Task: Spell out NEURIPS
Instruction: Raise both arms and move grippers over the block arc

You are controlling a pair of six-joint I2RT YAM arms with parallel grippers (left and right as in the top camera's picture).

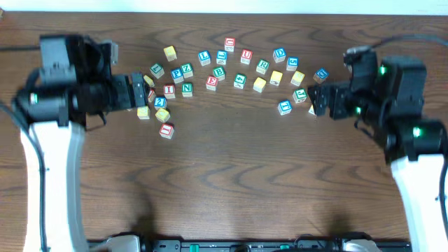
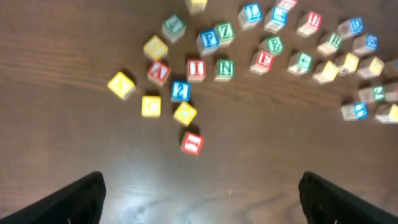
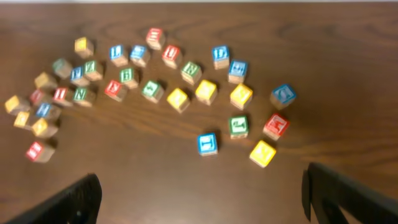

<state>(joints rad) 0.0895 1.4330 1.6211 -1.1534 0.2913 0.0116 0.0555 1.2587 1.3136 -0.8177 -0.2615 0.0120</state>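
Observation:
Several wooden letter blocks lie scattered in an arc across the far half of the dark wood table (image 1: 231, 175). A green N block (image 1: 187, 89) sits beside a red I block (image 1: 169, 91), and a red E block (image 1: 211, 82) lies right of them; they also show in the left wrist view as N (image 2: 224, 68), I (image 2: 196, 68) and E (image 2: 263, 60). A red U block (image 1: 246, 55) is at the back. My left gripper (image 1: 138, 91) is open and empty at the left end of the arc. My right gripper (image 1: 318, 99) is open and empty at the right end.
A lone red block (image 1: 166, 130) lies nearest the front on the left. A blue block (image 1: 284, 107) and a yellow block (image 3: 262, 152) lie near the right gripper. The table's front half shows bare wood. Both arm bases stand at the table's front edge.

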